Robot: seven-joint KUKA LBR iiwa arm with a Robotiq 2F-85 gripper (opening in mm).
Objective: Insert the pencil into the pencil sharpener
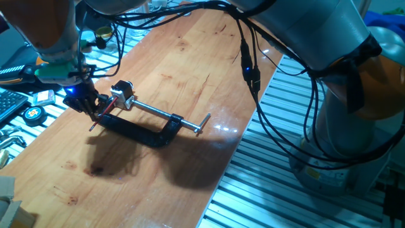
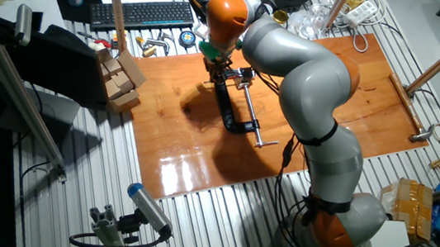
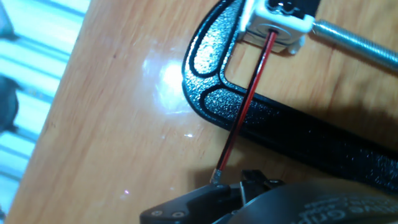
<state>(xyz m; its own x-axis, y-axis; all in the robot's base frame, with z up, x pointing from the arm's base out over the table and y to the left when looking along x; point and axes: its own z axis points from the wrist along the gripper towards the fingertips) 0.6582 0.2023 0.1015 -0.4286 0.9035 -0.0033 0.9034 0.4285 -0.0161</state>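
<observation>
Pencils: one, the pencil (image 3: pixel 247 106), a thin red stick; in the hand view it slants from low centre up to the right, crossing over the clamp's curved end.
Pencil's upper end: it meets the round opening in the face of the pencil sharpener (image 3: pixel 278 22); how deep it sits cannot be told.
Pencil's lower end: just beside the dark fingertips (image 3: pixel 205 200) at the bottom edge; contact is not clear.
Sharpeners: one, a small white-silver block with a dark top, standing at the clamp's screw end.
Gripper: the gripper (image 1: pixel 87 101), one, hangs low over the table at the left end of the clamp; it is not holding the pencil; whether it is shut cannot be told.
Clamps: one black C-clamp (image 1: pixel 142 132), lying flat, its silver screw rod (image 1: pixel 161 113) running out to the right.
In the way: the clamp's black curve lies under the pencil's path, between fingertips and sharpener.
Table: one wooden table (image 1: pixel 183 57), glossy.
Around: a keyboard (image 2: pixel 137 13) and an open cardboard box off the table's edge; black cables (image 1: pixel 253 76) hang from the arm at the right.
</observation>
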